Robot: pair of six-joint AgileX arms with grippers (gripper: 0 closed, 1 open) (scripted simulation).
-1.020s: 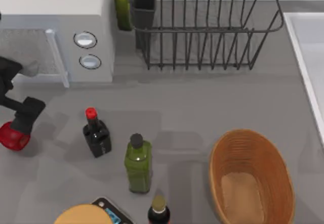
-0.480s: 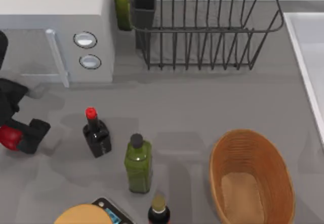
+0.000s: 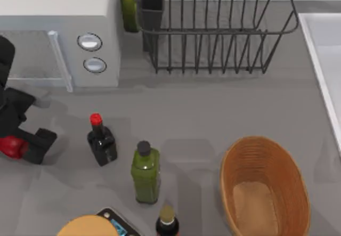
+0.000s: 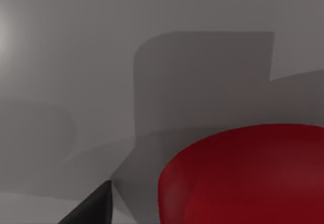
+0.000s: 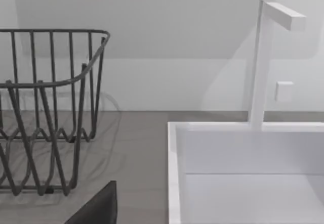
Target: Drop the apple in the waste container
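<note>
At the far left edge of the table, the apple [image 3: 10, 146] is sitting between the dark fingers of the left gripper [image 3: 21, 144]; they are closing around it, one finger [image 3: 41, 143] showing on its right side. In the left wrist view the apple [image 4: 248, 176] is looming large just above the grey table [image 4: 76, 57]. The red-capped dark bottle [image 3: 101, 140] is standing near, to the right, and the green bottle [image 3: 145, 172] beyond it. The wicker basket [image 3: 266, 188] is lying well apart, near the right side. The right wrist view is showing the wire dish rack [image 5: 50, 113] beside the white sink [image 5: 243, 173]; whether the right arm's fingers are closed or released I cannot tell.
</note>
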